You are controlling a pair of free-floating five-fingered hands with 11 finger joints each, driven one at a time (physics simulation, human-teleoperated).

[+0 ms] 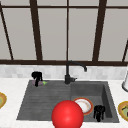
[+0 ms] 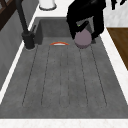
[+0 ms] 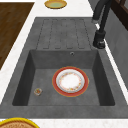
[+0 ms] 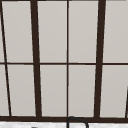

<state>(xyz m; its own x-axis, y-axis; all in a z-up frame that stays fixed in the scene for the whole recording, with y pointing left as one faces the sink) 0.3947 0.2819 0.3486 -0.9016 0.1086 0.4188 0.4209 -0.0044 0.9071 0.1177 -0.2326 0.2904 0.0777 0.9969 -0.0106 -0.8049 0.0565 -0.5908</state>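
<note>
My left hand (image 1: 37, 76) hangs over the back left of the grey drainboard (image 1: 45, 100). In the left side view this hand (image 2: 85, 15) has its fingers curled down round a purple round thing (image 2: 83, 38) with a green bit on it. The same purple thing (image 1: 33, 82) sits just under the hand in the front view. My right hand (image 1: 99, 112) floats over the front right of the sink basin (image 1: 106, 92), fingers hanging loosely and holding nothing. A large red ball (image 1: 67, 115) shows at the sink's front edge. A red-rimmed white plate (image 3: 70, 81) lies flat in the basin.
A black faucet (image 1: 67, 75) stands behind the sink's middle. Yellow-rimmed dishes sit on the counter at the left (image 1: 1, 100) and right (image 1: 123, 110). A white vessel (image 1: 125, 82) stands at the far right. A small drain plug (image 3: 38, 91) lies in the basin. A window spans the back wall.
</note>
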